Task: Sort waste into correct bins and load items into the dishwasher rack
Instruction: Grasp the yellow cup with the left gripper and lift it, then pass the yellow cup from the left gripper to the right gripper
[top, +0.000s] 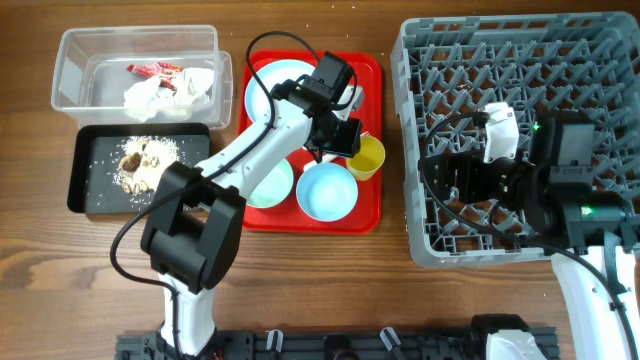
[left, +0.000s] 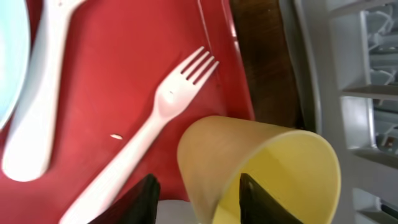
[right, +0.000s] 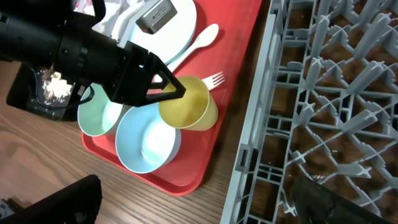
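My left gripper (top: 345, 140) (left: 196, 186) is open over the red tray (top: 365, 215). Its fingers straddle the wall of the yellow cup (top: 367, 160) (left: 267, 168) (right: 189, 106), one finger inside and one outside, with gaps on both sides. The white fork (left: 168, 102) and white spoon (left: 31, 124) lie beside the cup. The light blue plate (top: 270, 85), pale green bowl (top: 272, 185) and light blue bowl (top: 327, 190) (right: 146, 143) also sit on the tray. My right gripper (top: 438, 178) (right: 193, 208) is open and empty above the left edge of the grey dishwasher rack (top: 600, 60) (right: 323, 93).
The clear tub (top: 75, 60) at the back left holds the red wrapper (top: 155, 69) and the white napkin (top: 165, 95). The black tray (top: 85, 195) in front of it holds food scraps (top: 140, 160). A narrow strip of wooden table separates the red tray and the rack.
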